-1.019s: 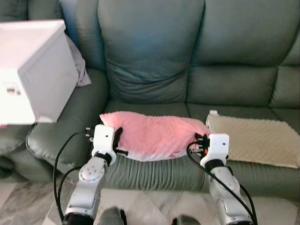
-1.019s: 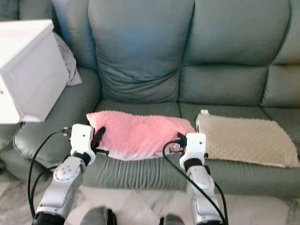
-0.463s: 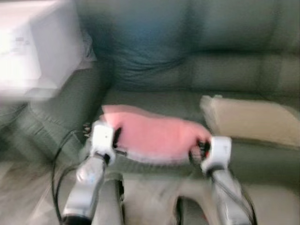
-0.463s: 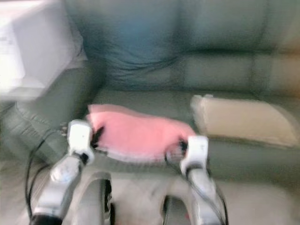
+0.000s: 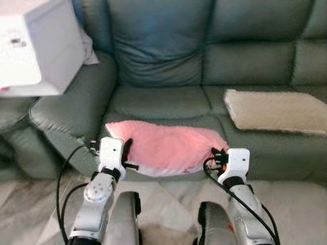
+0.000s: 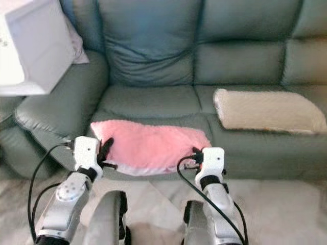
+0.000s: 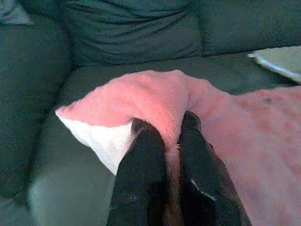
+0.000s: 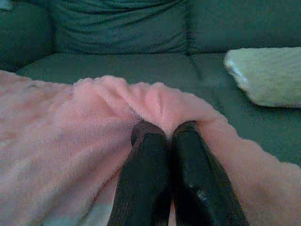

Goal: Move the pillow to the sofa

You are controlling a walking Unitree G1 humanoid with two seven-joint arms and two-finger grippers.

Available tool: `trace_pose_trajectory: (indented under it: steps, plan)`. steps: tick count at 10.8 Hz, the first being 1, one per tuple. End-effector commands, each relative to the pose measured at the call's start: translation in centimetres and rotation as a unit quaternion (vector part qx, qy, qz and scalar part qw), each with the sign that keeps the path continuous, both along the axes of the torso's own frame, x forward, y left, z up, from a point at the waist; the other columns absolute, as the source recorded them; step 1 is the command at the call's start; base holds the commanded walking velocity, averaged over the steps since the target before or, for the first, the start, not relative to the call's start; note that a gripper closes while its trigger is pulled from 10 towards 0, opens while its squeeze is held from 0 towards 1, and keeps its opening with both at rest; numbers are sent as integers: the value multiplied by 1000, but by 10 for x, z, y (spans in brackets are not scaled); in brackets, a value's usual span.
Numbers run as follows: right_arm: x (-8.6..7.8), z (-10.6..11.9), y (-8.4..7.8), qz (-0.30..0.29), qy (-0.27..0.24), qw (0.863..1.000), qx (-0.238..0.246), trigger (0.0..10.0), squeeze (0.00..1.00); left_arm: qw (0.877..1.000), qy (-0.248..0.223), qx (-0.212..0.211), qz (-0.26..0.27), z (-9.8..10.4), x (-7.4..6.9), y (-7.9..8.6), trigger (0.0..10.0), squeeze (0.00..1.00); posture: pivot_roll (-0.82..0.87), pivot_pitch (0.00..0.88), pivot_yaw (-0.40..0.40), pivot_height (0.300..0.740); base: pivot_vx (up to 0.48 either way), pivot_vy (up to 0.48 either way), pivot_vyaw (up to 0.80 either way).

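Your left gripper (image 7: 165, 141) has its two black fingers (image 7: 141, 155) pressed together on a fold of the pink pillow (image 5: 171, 149), pinching the plush at the corner where the pink face meets the white underside. Your right gripper (image 8: 164, 136) does the same at the opposite end: its fingers (image 8: 188, 146) are squeezed close, with a ridge of pink fabric bunched up just ahead of the tips. Holding both ends this way keeps the soft pillow stretched level between the arms, so it does not sag or fold in the middle.

In the head views the pillow hangs across the front of you, its left end at about 9 o'clock and its right end at about 3 o'clock from its own middle. It sits at the front edge of the green sofa (image 5: 163, 56), overlapping the seat cushion's lip; whether its underside is touching the cushion you cannot tell from here. The open seat lies straight ahead at 12 o'clock.

At 2 o'clock from the pillow a beige cushion (image 5: 276, 109) lies flat on the next seat, apart from the pink one. At 10 o'clock a white box (image 5: 36, 48) rests on the sofa's armrest, well clear.

By the look of it, the carry is nearly done: the pillow needs to go forward onto the seat, then both pinches can let go together.
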State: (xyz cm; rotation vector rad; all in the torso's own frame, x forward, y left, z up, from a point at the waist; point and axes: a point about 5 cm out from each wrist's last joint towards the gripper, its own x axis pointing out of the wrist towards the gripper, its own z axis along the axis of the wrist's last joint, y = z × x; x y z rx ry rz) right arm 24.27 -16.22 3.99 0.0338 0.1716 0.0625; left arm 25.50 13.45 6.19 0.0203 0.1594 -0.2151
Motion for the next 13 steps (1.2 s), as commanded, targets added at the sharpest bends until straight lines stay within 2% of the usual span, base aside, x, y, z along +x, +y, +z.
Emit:
trace_pose_trajectory:
  steps: [1,5,9,10,13]
  plan:
    - [5,9,0,0,-21,1000,1,10000,0,1000,-22,-1,-5,10,5,-2,10000,0,3,0,21,621,0,0,0]
    - [8,12,-1,3,-25,1000,-3,10000,0,1000,-24,-5,-4,11,5,-4,10000,0,-2,0,20,621,317,0,0]
    - [10,16,0,12,-35,999,-6,10000,0,1000,-22,-4,-3,11,6,-5,10000,0,-6,0,20,621,357,0,656]
    - [10,16,0,13,-34,999,-7,10000,0,1000,-21,-4,-2,10,6,-4,10000,0,-6,0,20,621,352,0,0]
    - [10,14,0,10,-29,999,-8,10000,0,1000,-14,-6,-5,8,5,-7,10000,0,-6,0,19,621,0,0,0]
